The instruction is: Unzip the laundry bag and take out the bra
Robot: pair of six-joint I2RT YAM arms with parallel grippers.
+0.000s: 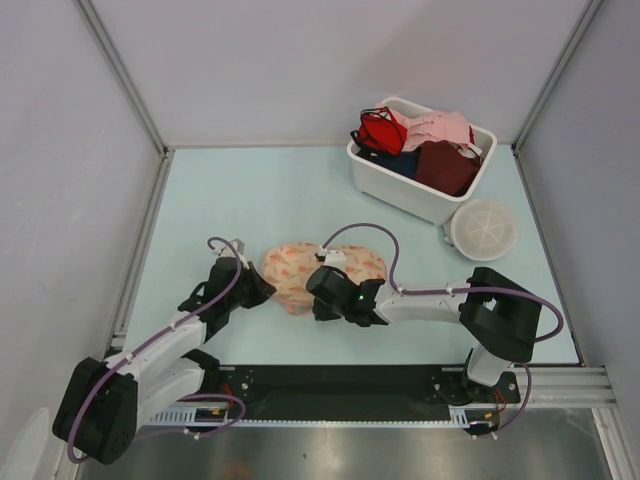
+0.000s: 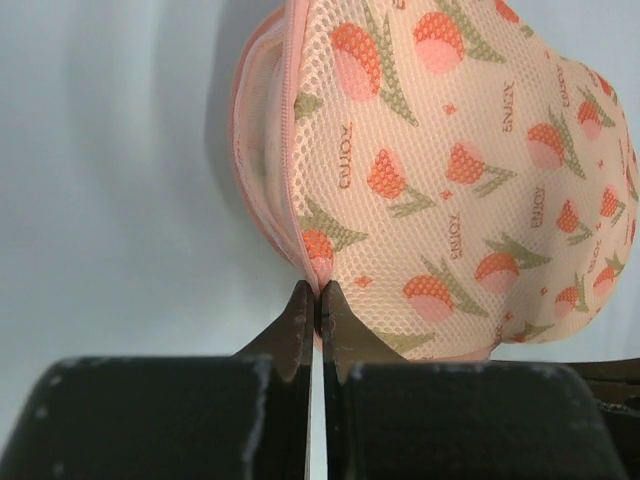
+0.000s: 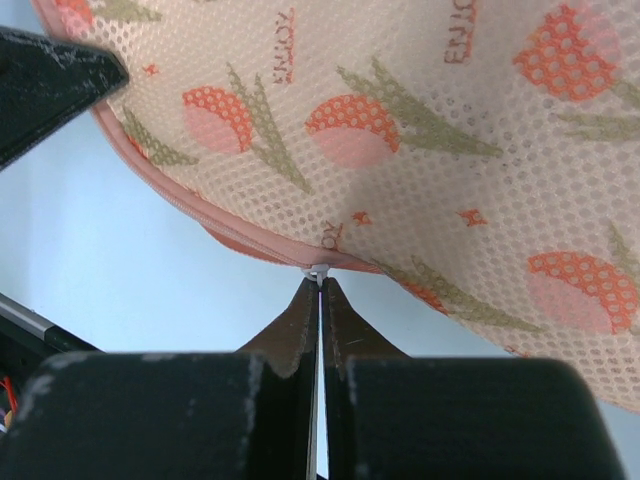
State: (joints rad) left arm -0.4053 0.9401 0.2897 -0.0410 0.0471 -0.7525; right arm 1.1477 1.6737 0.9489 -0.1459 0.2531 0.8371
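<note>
The peach-cream laundry bag [image 1: 305, 268] with orange-red tulip print lies on the table between the two arms. My left gripper [image 1: 257, 290] is shut on the bag's pink zippered edge [image 2: 318, 268] at its left end; the bag fills the left wrist view [image 2: 450, 170]. My right gripper [image 1: 322, 304] is at the bag's near edge, shut on the small white zipper pull [image 3: 319, 272] on the pink zip seam; the bag fills the right wrist view [image 3: 400, 130]. The zip looks open at the bag's left end. The white bra is hidden from view.
A white bin [image 1: 405, 188] at the back right holds a red bra with black trim [image 1: 380, 130], a pale pink garment [image 1: 440, 128] and a dark red garment [image 1: 445, 165]. A round white mesh disc [image 1: 484, 229] lies beside the bin. Metal frame rails line the table edges.
</note>
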